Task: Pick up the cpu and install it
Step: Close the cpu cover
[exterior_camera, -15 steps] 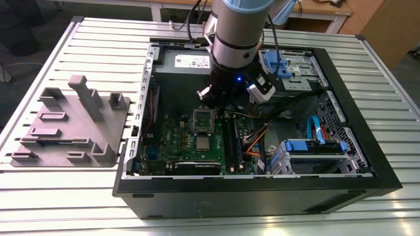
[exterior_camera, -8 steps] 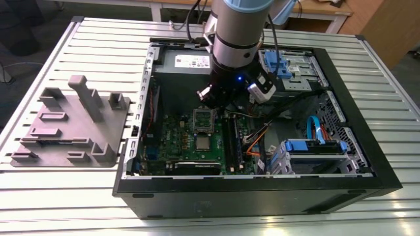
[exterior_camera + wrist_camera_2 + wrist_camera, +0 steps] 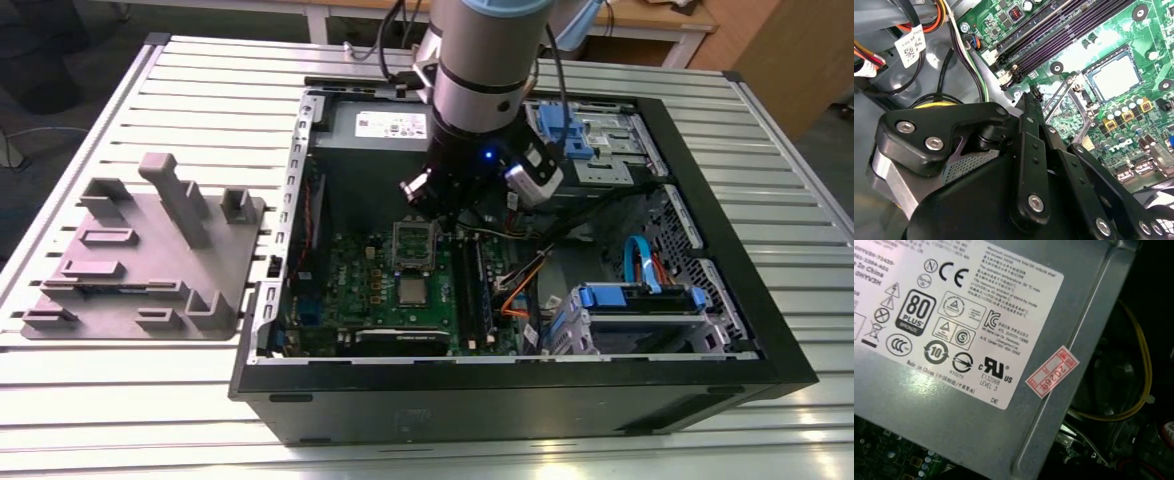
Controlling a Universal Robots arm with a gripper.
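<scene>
The small square silver-topped cpu (image 3: 415, 291) lay flat on the green motherboard (image 3: 360, 290) inside the open black computer case (image 3: 747, 300), apart from the black claw (image 3: 451, 205), towards the case's open near edge. Its jaws were shut.

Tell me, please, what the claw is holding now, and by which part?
Nothing visible. The small flat silver-grey square cpu lies on the green motherboard, apart from the black claw.
</scene>
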